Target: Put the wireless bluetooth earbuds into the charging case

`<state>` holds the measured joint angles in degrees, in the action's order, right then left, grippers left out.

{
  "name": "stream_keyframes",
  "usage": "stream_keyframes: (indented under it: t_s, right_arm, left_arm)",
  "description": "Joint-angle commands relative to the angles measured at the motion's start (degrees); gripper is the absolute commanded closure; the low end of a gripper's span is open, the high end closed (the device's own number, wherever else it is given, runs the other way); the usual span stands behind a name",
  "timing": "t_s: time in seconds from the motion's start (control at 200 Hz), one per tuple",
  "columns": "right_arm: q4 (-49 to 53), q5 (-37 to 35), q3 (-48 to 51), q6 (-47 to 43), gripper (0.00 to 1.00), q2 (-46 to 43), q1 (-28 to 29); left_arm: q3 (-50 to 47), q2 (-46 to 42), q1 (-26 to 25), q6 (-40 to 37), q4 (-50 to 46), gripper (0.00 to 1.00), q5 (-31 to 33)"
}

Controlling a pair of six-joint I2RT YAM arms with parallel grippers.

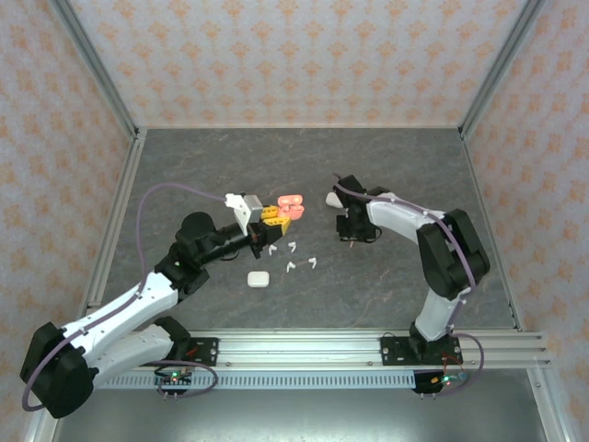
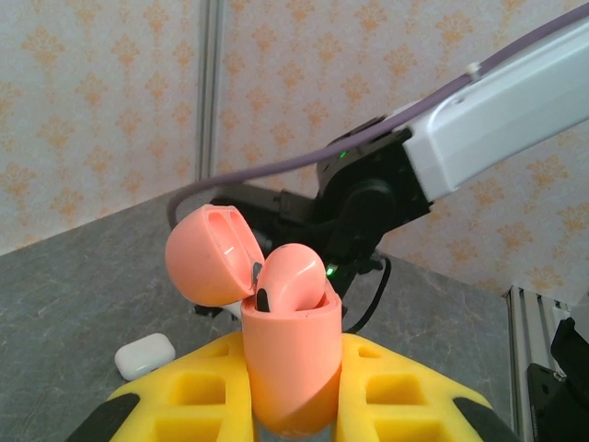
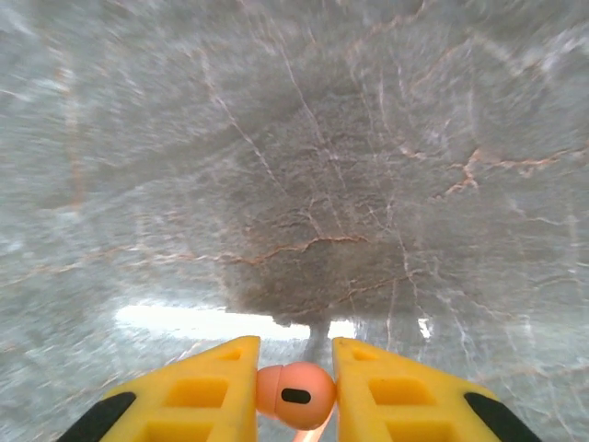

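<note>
The left pincer (image 2: 293,410) clamps the open coral case (image 2: 290,354) while, to the case's right, the right pincer (image 3: 294,373) pinches a coral earbud (image 3: 296,394) whose smooth round shell could slip out.

Inspected: left arm (image 1: 120,308) and right arm (image 1: 400,214) have white link shells and black joint housings. A purple cable (image 1: 152,198) runs along each. Black bases (image 1: 184,352) carry green lights (image 1: 170,376). The left pincer (image 2: 293,405) and right pincer (image 3: 294,396) have yellow fingers (image 3: 207,396) with rectangular recesses and black outer patches

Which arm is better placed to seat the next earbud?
Right. The right claw grips a small coral plastic earbud; the left claw is occupied holding the open coral pebble-shaped charging case.
</note>
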<state>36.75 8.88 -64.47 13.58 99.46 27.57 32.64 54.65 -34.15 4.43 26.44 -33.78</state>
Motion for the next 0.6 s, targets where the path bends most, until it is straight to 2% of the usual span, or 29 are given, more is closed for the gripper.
stream_keyframes:
  t_s: [0.0,0.34,0.596]
  right_arm:
    - [-1.1,-0.7,0.8,-1.7,0.76,-7.5,-0.1]
    - [-16.4,7.4,3.6,-2.8,0.77,-30.5,0.4]
    - [-31.3,19.9,2.5,-2.0,0.76,-37.5,1.9]
  left_arm:
    - [2.6,0.7,-0.4,1.2,3.5,1.0,1.0]
    - [4.6,5.5,-0.4,7.1,11.5,1.0,2.3]
    - [7.3,8.7,-0.4,9.8,15.3,1.0,3.4]
